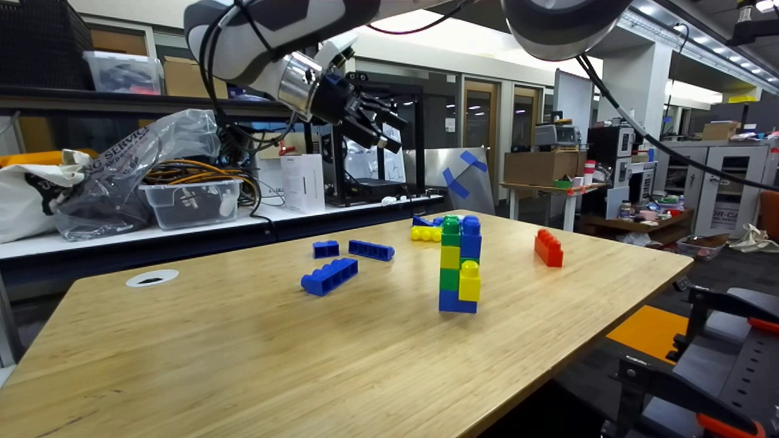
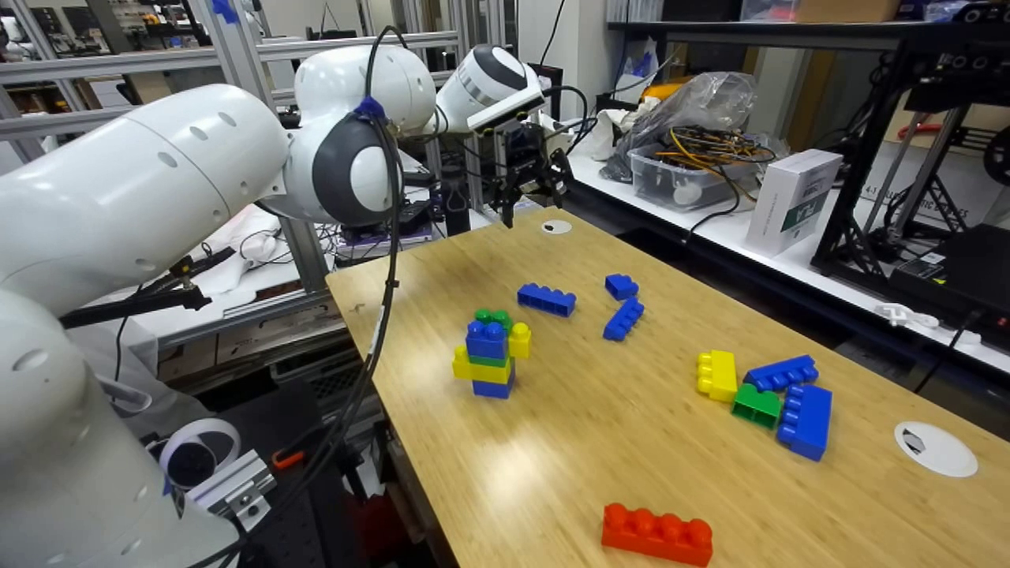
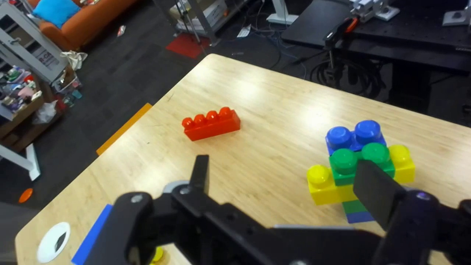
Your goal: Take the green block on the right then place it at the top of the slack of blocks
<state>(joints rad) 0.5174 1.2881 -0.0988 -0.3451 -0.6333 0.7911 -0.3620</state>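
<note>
In an exterior view, a yellow brick [image 2: 721, 377] and two blue bricks [image 2: 806, 422] crowd the green block [image 2: 753, 396] on the table [image 2: 600, 434]; a brick tower [image 2: 489, 363] and a red brick [image 2: 656, 536] sit well apart from it. The gripper [image 3: 282, 175] hangs with its fingers [image 3: 377, 195] spread, higher than the green block and well away.

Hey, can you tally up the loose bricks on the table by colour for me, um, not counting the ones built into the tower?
Blue bricks: 5
Green block: 1
Yellow brick: 1
Red brick: 1
Total: 8
</note>
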